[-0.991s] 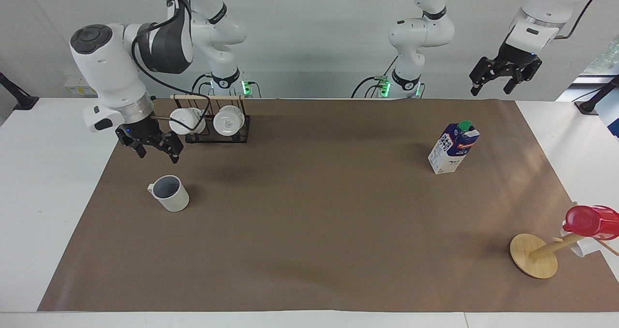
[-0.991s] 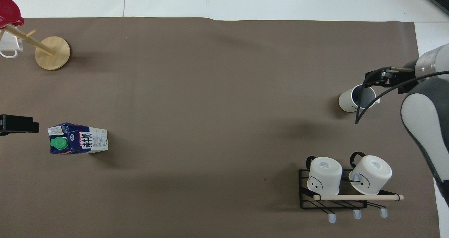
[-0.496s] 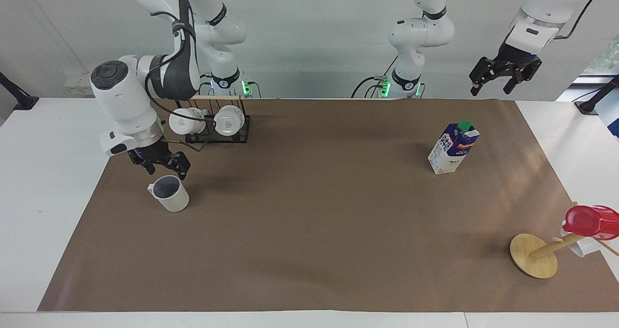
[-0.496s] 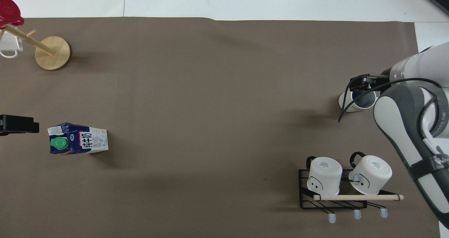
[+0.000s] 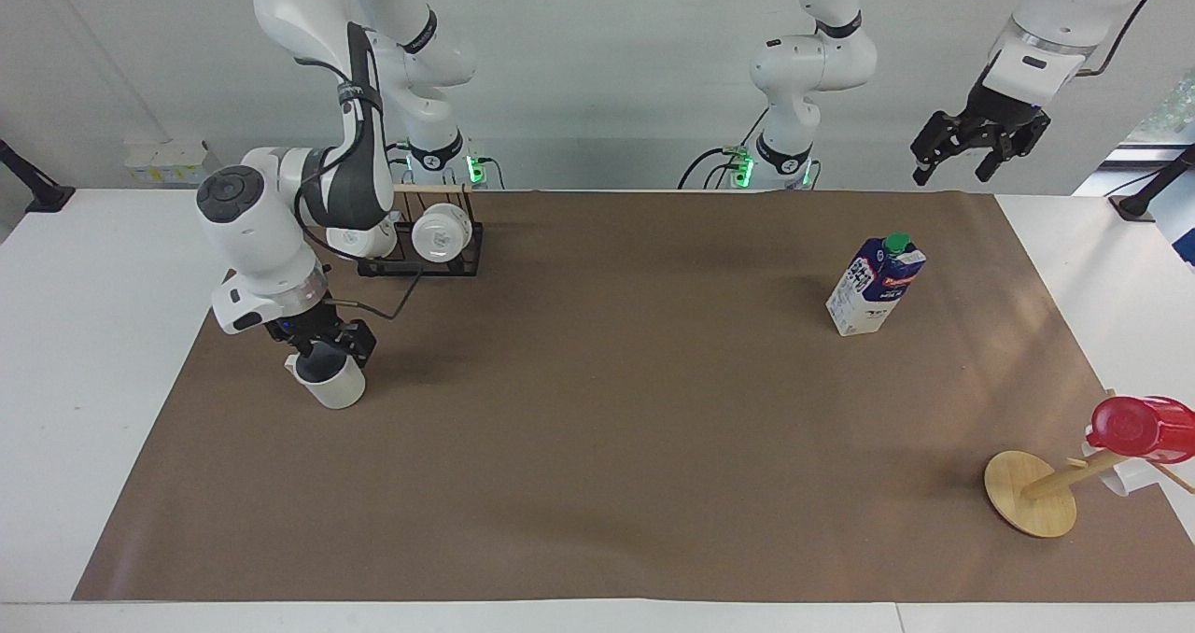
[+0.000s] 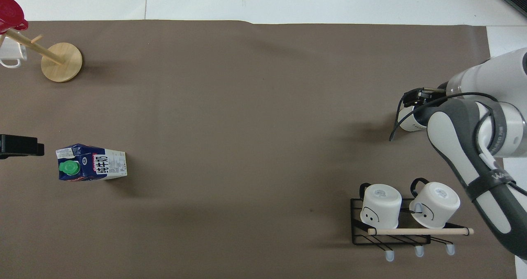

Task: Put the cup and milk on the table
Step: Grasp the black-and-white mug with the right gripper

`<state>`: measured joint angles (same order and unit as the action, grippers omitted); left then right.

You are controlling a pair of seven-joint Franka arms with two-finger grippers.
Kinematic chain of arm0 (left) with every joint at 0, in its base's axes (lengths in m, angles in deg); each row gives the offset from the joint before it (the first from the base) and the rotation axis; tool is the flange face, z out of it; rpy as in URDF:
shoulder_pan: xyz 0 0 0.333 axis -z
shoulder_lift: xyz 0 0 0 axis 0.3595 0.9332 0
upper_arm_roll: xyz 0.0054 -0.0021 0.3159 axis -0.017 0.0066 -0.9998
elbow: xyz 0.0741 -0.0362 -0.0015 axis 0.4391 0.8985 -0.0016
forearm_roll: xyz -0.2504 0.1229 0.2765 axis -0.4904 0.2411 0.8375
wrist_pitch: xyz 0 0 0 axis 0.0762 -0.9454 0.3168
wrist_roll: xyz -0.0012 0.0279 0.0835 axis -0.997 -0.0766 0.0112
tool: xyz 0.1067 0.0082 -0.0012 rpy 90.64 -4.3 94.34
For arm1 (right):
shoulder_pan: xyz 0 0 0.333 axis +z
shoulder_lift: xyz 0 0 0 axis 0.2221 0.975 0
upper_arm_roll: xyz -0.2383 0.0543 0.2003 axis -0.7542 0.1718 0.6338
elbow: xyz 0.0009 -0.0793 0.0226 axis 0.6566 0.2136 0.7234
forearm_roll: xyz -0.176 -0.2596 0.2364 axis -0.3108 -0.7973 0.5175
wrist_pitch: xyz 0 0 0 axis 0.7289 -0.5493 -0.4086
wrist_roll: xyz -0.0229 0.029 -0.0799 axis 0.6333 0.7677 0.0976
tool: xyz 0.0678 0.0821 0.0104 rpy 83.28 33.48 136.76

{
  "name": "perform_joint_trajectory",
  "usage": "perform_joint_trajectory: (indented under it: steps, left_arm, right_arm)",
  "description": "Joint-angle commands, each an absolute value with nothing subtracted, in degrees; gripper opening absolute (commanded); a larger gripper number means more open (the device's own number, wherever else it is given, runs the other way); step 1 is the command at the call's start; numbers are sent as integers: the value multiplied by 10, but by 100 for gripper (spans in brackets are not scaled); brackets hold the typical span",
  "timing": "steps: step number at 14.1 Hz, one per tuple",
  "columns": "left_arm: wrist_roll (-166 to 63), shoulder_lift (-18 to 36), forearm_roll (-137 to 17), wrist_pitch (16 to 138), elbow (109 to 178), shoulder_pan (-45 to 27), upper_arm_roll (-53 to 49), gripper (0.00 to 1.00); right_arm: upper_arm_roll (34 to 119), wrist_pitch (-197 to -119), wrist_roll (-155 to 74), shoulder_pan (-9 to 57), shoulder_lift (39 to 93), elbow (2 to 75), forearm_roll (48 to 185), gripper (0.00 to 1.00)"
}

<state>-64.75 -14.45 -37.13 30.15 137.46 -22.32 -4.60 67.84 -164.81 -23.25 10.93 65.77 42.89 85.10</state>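
Two task things are already seen upright on the brown mat of the desk [image 5: 84, 334]: the cup [image 5: 329, 381] near the mat's edge at the right arm's end, and the milk [image 5: 874, 285] toward the left arm's end, well apart. The right gripper [image 5: 319, 342] is lowered onto the cup's rim, though whether its fingers are open or closed on the cup cannot be told. The left gripper [image 5: 978, 140] is held open, raised above the desk's robot-side edge, waiting. Neither placement is done yet.
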Motion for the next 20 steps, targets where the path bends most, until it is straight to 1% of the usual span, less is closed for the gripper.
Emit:
perform_joint_trajectory:
  steps: [1,2,4,5,6,10,13,15,17,20]
  left_arm:
    - [-648,-150,-368,305,1390,-234,-40,100]
    - [-648,-150,-368,307,1396,-234,-40,100]
    - [-648,-150,-368,308,1400,-234,-40,100]
    - [-648,-150,-368,308,1416,-229,-40,100]
    - [-648,-150,-368,308,1430,-227,-39,100]
    - [-648,-150,-368,329,1468,-221,-38,100]
    - [-648,-155,-368,368,1485,-221,-38,100]
    - [-648,-156,-368,375,1510,-220,-38,100]
    - [-649,-166,-368,409,1544,-217,-37,100]
    - [-656,-168,-368,439,1557,-218,-38,100]
  right_arm:
    - [679,-1696,-240,105,664,465,855,81]
    - [679,-1708,-241,105,674,467,855,72]
    - [679,-1721,-248,105,679,465,854,32]
    - [679,-1718,-246,105,679,466,854,7]
    - [680,-1709,-242,105,678,466,855,0]
    - [680,-1681,-244,108,675,461,860,0]
    - [689,-1632,-251,114,647,445,858,0]
    - [710,-1599,-259,131,630,433,859,0]
    - [739,-1592,-256,158,620,426,861,0]
    - [744,-1591,-224,236,625,397,861,0]
